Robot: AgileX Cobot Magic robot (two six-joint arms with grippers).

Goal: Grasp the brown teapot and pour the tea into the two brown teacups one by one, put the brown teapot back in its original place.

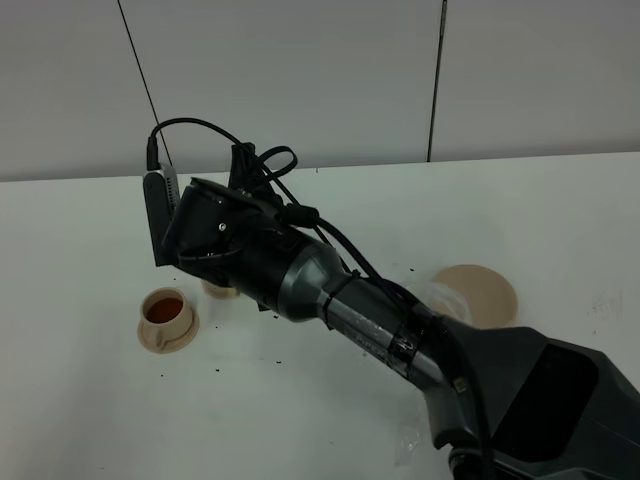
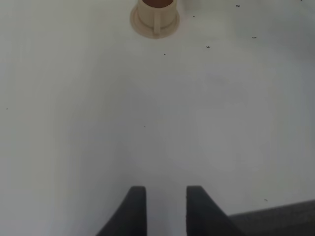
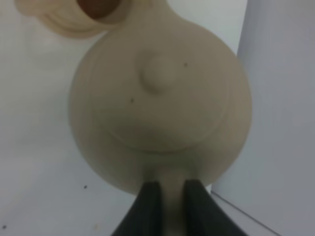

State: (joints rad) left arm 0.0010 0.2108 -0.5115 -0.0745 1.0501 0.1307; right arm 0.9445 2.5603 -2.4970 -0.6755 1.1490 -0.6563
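In the right wrist view we see the right gripper with its two dark fingers clamped narrowly on the handle of the teapot. The pot's round lid and knob face the camera. Its long axis, handle to spout, runs straight away from the fingers toward a cup at the upper left of the frame, whose brown contents show just past the pot's far side. We judge that the spout hangs over or next to that cup; only the spout's base is in view.

In the high view the right arm reaches across to the left half of the frame and hides the teapot. At center left stands a filled cup on its saucer. Just right of it, a sliver of a second saucer peeks from under the arm. At center right lies the bare round plate.

The left gripper hangs above the white desk, its fingers slightly parted and holding nothing, well apart from the cup.

We count one teapot, two cups, one plate.
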